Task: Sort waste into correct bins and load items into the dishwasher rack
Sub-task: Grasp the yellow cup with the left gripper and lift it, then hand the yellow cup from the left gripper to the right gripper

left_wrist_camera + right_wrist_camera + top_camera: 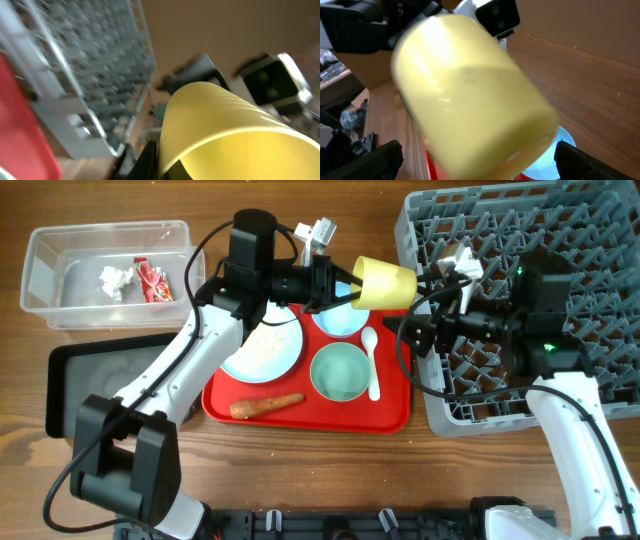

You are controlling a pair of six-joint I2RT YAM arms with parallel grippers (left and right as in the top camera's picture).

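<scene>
You're gripping the cup (385, 283) sideways in the left hand (348, 283) (right hand (412, 330) gaping, empty), so releasing early is risking a drop.

Glossy smooth yellow cup (386, 283); grey plastic rack (560, 240); wood-grain table (90, 200).

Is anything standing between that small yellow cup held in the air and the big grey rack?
Yes. The right end effector sits open at the left edge of the grey pegged plastic rack, between it and the small yellow-green cup gripped by the left end effector.
</scene>
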